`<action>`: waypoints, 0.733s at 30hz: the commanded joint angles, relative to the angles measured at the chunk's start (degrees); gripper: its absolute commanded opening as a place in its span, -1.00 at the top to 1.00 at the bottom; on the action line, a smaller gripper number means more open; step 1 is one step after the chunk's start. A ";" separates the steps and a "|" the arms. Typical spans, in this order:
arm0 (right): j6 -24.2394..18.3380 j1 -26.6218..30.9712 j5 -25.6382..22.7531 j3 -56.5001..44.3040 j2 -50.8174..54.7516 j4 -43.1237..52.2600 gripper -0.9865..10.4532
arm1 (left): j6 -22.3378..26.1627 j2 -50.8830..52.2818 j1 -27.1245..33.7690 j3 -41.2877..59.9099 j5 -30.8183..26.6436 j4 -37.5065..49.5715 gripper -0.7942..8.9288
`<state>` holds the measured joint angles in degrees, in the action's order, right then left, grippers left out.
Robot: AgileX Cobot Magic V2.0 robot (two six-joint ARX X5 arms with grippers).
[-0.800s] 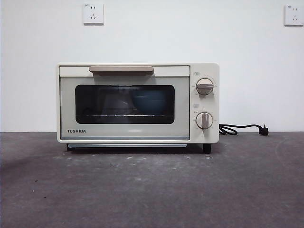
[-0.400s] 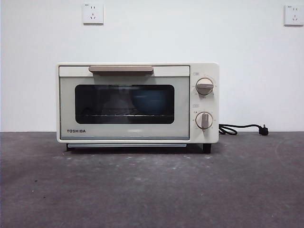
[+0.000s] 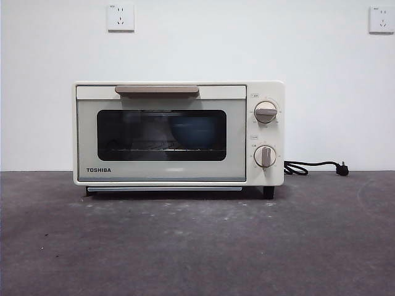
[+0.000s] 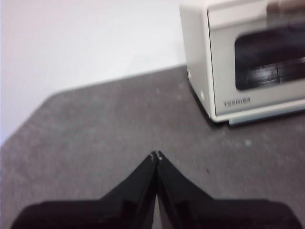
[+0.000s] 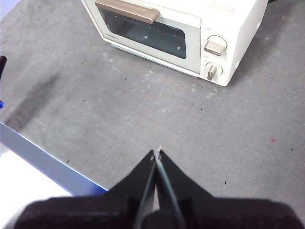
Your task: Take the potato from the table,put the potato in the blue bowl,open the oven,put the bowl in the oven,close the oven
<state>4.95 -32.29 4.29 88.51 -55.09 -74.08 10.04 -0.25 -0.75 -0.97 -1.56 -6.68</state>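
**tablecam:** so where's everything sitting? The oven point(image 3: 179, 134) has its door up flush against the front, and through the dark glass I can make out the blue bowl point(image 3: 193, 132) on the rack, toward the knob side. Can't see the potato (I'd guess it's down inside the bowl, but the glass is too dim to say)

**wristwatcher:** yeah, looks to me like the whole job is basically done. Both arms are pulled back off the oven. The left gripper point(image 4: 155, 155) is pinched closed with nothing in it, hanging over bare table point(image 4: 119, 119) out past the oven's brand-name corner. The right gripper point(image 5: 156, 153) is also clamped together on nothing, higher up and facing the door at a slant

**tablecam:** which is better placed if the door needs a nudge?

**wristwatcher:** I'd say the right. The bar handle point(image 5: 127, 10) runs at a slant ahead and to the left of it, with open table between and nothing in the way. The table edge is behind it, on its left
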 commanded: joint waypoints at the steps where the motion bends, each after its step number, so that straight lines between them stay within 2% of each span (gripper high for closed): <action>1: 0.52 -0.02 -0.15 0.00 0.52 0.20 0.82 | -1.46 0.15 0.13 0.66 0.57 -2.25 0.85; 7: 0.50 -0.02 -0.17 0.00 0.90 0.20 0.82 | -7.19 0.13 0.13 0.63 3.30 -3.85 0.85; 22: 0.52 -0.02 -0.15 0.00 1.81 0.17 0.82 | -7.28 0.04 0.13 0.63 3.04 -3.80 0.85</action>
<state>4.95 -32.29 4.29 88.51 -53.49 -74.08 3.33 -0.27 -0.75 -0.97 1.15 -10.63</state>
